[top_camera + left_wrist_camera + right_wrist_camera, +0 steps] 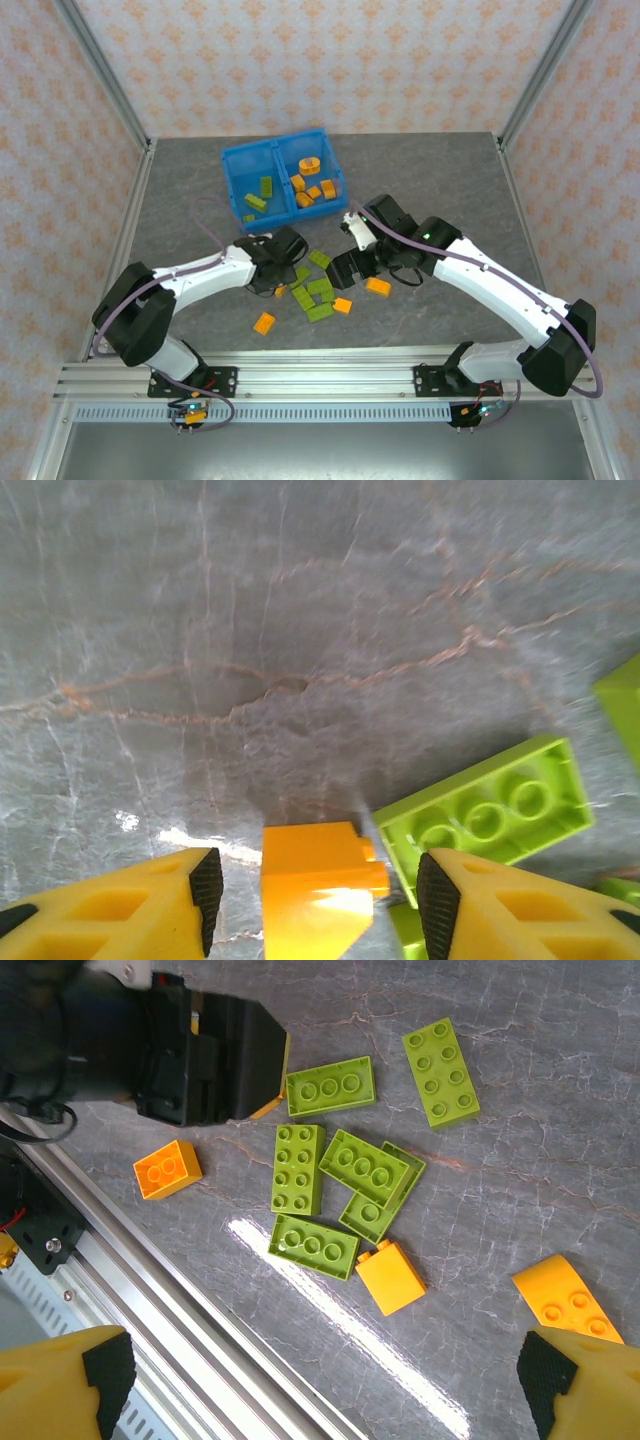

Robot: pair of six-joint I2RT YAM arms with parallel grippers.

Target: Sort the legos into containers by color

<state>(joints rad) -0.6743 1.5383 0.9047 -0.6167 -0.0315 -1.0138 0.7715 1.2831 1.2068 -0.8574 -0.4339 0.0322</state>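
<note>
Legos (318,290) lie loose on the grey surface (440,180) between my arms, with green and orange ones sorted into the blue bin (243,172), while my left tool (320,895) stands partly open astride an orange brick (310,855) without touching it and my right tool (320,1380) hangs spread wide above the pile.

Lime-green and orange legos (298,1168); bright blue containers (250,175).

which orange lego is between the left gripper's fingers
The orange brick beside the upside-down green brick: it alone lies between the open fingers of the left gripper, touching neither.
</note>
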